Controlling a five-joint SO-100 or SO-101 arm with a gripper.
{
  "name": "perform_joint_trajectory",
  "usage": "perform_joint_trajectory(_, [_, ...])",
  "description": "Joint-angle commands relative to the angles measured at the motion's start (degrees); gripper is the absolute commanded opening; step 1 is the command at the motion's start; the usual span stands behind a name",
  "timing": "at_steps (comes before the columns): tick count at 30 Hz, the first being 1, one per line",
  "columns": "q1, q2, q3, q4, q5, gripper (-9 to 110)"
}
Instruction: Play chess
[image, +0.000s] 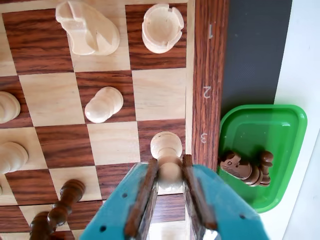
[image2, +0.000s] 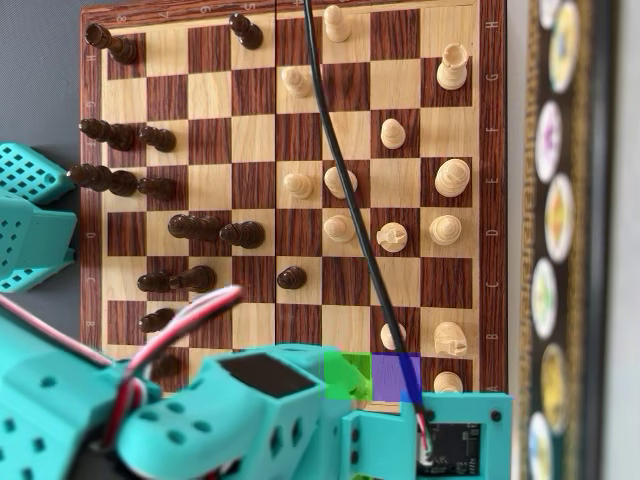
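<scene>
I have the tool (image: 170, 172) clenched on a light pawn (image: 166, 146) at lower centre of the wrist view, on the chessboard (image: 209, 75) edge file by rank 3. Mid-move, I judge; next comes setting the pawn down on the board.

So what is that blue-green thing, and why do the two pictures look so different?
It is a robot arm playing chess. One camera looks straight down at the whole chessboard; the arm fills the bottom of that picture. The other camera rides on the arm's wrist, so you see its gripper, like two pinching fingers, up close. It is squeezing a pale pawn near the board's edge. Other pale and dark pieces stand on the squares around it. Beside the board sits a green tray with dark chess pieces lying in it.
</scene>
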Motion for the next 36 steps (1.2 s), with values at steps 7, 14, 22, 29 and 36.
perform_joint_trajectory(7, [0.18, 7.21, 10.28, -5.98, -0.7, 7])
perform_joint_trajectory(14, [0.26, 6.94, 11.43, -7.29, -0.79, 7])
perform_joint_trajectory(22, [0.62, 6.77, 11.16, -7.65, -0.79, 7])
perform_joint_trajectory(29, [0.44, 3.87, 10.9, -7.82, -0.88, 7])
perform_joint_trajectory(36, [1.32, 2.11, 9.67, -8.44, -2.64, 7])
